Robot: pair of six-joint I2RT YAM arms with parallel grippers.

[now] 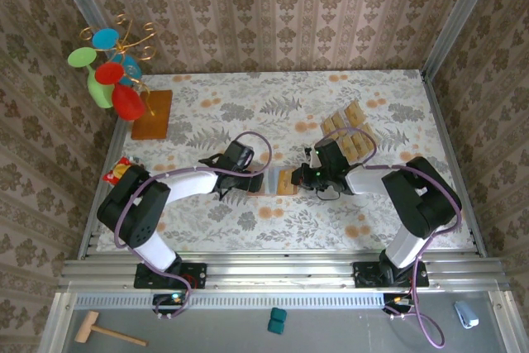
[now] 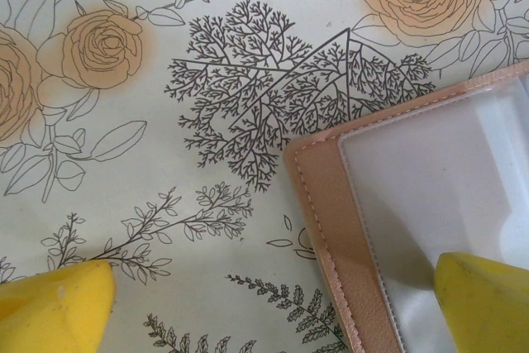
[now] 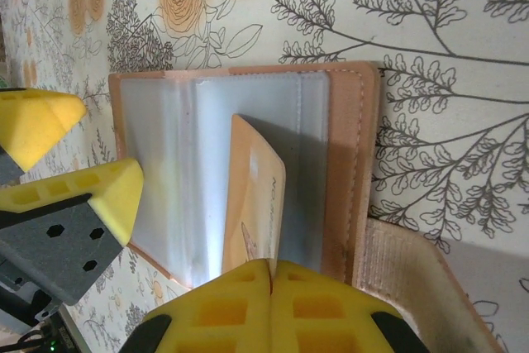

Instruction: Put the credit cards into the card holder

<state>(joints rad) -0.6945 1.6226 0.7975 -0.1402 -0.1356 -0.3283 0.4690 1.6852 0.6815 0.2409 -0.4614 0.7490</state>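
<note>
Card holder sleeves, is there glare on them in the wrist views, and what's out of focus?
Right wrist view: a pale sheen washes the card holder sleeves, brightest beside the credit card; the shut right gripper is soft. Left wrist view: sleeve milky, tablecloth print sharp, left gripper fingers blurred.

The card holder (image 1: 277, 181) lies open and flat near the middle of the surface, somewhat closer to its near edge. It is pinkish-tan leather with a stitched border (image 2: 331, 229), and clear plastic sleeves cover its inside (image 3: 364, 163). One tan-gold card (image 3: 256, 196) stands on its long edge over the sleeves, tilted. Its far end reaches in among the plastic, though whether it sits inside a pocket is unclear, and its near end is pinched in the closed right claw (image 3: 270, 274). The other credit cards (image 1: 349, 133), all alike, lie in short rows toward the back right of the surface, well apart from the holder.
</note>
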